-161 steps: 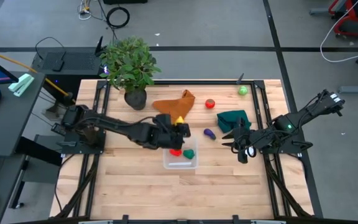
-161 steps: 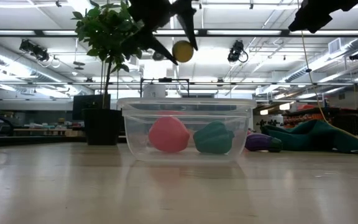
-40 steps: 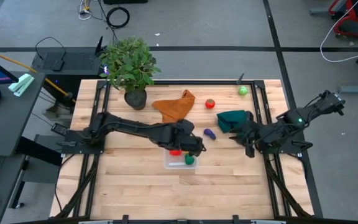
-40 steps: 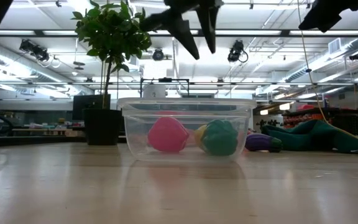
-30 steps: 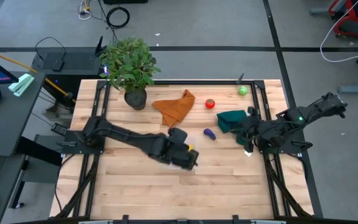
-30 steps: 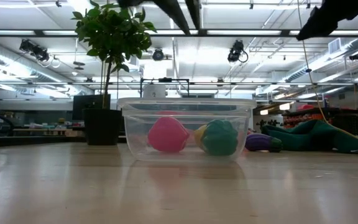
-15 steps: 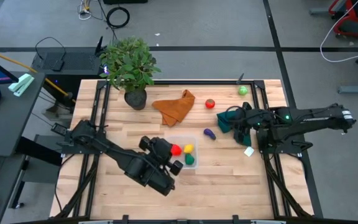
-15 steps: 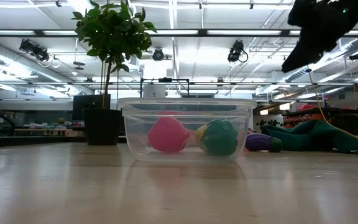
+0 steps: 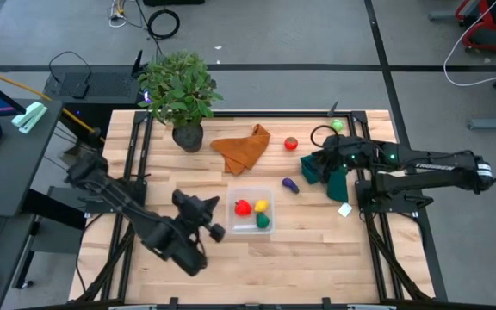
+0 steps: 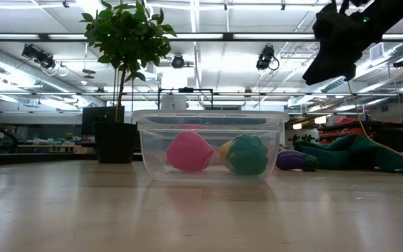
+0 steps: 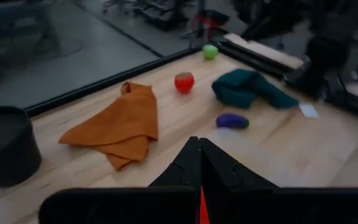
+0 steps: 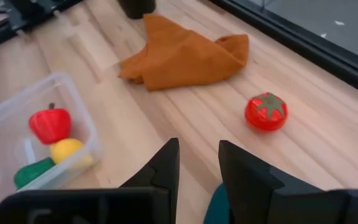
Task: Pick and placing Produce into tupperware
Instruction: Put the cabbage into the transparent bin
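Left hand (image 11: pixel 199 163) closed; right hand (image 12: pixel 197 163) seemingly slightly parted, empty.

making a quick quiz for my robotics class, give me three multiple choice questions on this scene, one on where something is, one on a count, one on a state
1. Where does the purple produce lie?
A. inside the tupperware
B. on the table between the tupperware and the dark green cloth
C. on the orange cloth

2. How many pieces of produce are in the tupperware?
A. one
B. three
C. five

3. How is the left gripper?
A. shut, holding nothing
B. shut on the tomato
C. wide open

Answers:
1. B: it rests on bare wood, left of the dark green cloth in the high view.
2. B: a red piece, a yellow piece and a green piece sit inside.
3. A: its fingers meet in the left wrist view with nothing between them.
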{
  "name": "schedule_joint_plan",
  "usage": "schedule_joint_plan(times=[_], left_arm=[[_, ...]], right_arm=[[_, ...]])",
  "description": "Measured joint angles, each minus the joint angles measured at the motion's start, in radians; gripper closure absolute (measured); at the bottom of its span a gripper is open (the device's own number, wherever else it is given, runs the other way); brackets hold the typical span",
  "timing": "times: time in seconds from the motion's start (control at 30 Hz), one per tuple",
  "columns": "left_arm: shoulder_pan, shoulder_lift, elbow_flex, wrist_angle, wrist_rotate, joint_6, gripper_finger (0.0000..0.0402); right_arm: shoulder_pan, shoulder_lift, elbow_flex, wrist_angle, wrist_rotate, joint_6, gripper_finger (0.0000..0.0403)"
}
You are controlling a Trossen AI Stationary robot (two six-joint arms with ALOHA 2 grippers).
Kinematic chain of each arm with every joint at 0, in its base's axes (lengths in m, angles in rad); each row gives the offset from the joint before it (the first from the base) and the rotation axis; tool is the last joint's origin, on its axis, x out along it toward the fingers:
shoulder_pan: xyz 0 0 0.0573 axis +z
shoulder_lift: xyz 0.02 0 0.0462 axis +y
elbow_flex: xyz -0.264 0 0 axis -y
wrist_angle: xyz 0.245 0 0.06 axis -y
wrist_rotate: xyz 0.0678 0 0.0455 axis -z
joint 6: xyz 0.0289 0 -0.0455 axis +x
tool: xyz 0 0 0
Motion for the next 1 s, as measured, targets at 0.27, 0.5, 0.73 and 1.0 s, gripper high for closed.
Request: schedule_joint_plan(times=[0.27, 0.5, 0.73, 1.0], left_arm=[[-0.001, -0.166, -0.358, 0.697, 0.095, 0.517, 0.0400], [0.080, -0.195, -0.541, 1.223, 0.157, 0.883, 0.0393], [0.193, -0.192, -0.546, 1.260, 0.225, 0.945, 0.0396], [0.275, -0.192, -0.546, 1.263, 0.227, 0.806, 0.0374]], right_arm=[[-0.094, 0.047, 0.000, -0.002, 0.002, 0.083, 0.0325], [-0.154, 0.066, 0.000, -0.012, -0.008, 0.106, 0.0325], [-0.155, 0.068, 0.000, -0.037, -0.053, 0.121, 0.0325], [-0.232, 0.087, 0.000, -0.096, 0.052, 0.130, 0.0323]])
